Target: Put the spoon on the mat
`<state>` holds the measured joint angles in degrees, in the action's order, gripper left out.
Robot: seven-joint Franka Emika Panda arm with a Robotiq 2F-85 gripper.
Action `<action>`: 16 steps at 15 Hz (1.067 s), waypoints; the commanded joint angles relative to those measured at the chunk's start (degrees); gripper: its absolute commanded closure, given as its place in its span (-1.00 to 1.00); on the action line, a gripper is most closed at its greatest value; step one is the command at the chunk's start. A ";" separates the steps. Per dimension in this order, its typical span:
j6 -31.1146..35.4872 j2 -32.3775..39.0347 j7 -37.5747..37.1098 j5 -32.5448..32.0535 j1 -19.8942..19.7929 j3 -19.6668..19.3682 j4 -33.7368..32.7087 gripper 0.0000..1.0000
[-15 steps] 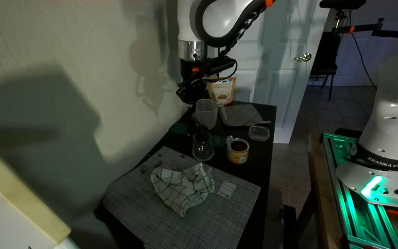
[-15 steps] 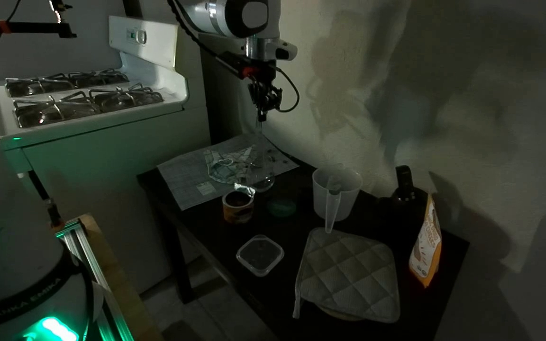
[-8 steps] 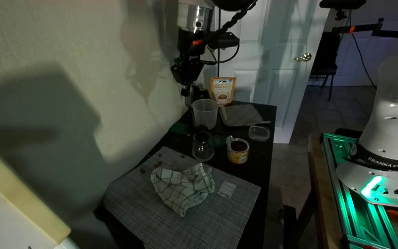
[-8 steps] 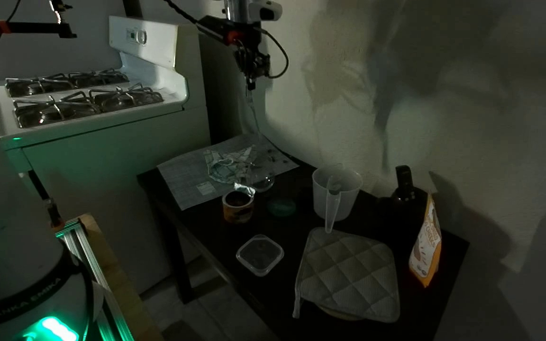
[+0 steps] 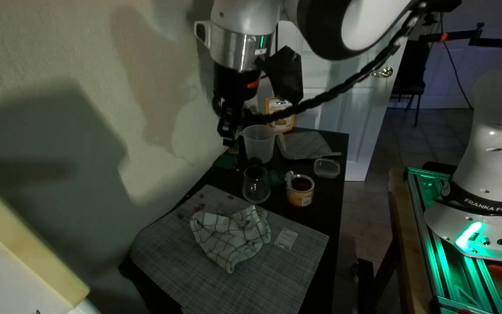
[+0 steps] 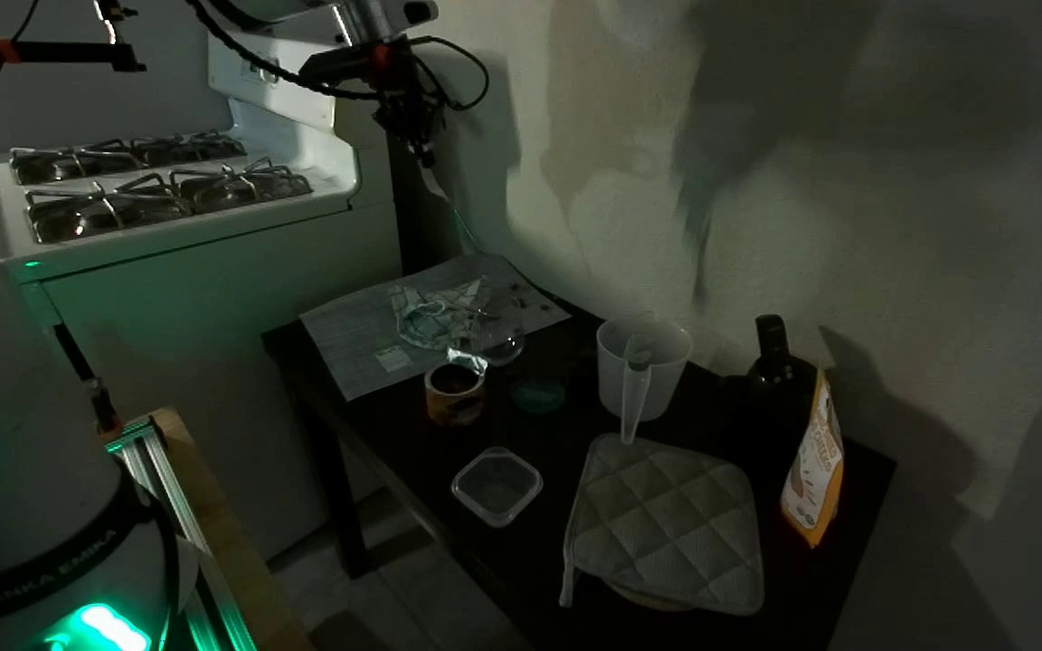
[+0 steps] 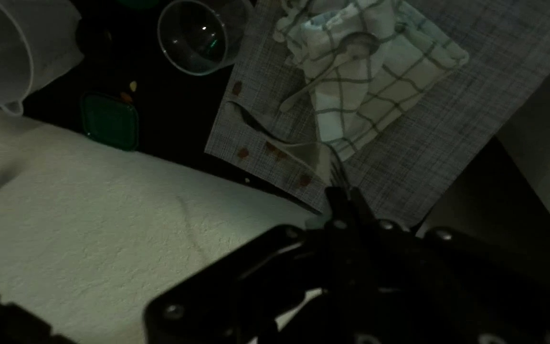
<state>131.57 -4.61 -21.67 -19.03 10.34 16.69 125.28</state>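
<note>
Black end effector (image 7: pixel 343 192) pinches a fork (image 7: pixel 268 133); the spoon (image 7: pixel 357 47) lies on the towel (image 7: pixel 389 93) on the mat (image 7: pixel 480 81).

In an exterior view the arm (image 5: pixel 375 24) reaches in from the top edge — its silver wrist ring (image 5: pixel 240 46) a little tilted, its black cable (image 5: pixel 347 85) sloping down alongside. Beneath the ring the gripper (image 6: pixel 426 158) points downward at a slant. Its fingers (image 7: pixel 336 205) stand close together in the wrist view — as far as such dim light lets one judge.
</note>
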 commanded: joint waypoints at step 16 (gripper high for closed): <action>11.45 17.66 16.16 -7.19 2.48 -4.06 -2.49 -0.06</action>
<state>145.76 15.54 -10.65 -33.23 12.18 12.16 121.51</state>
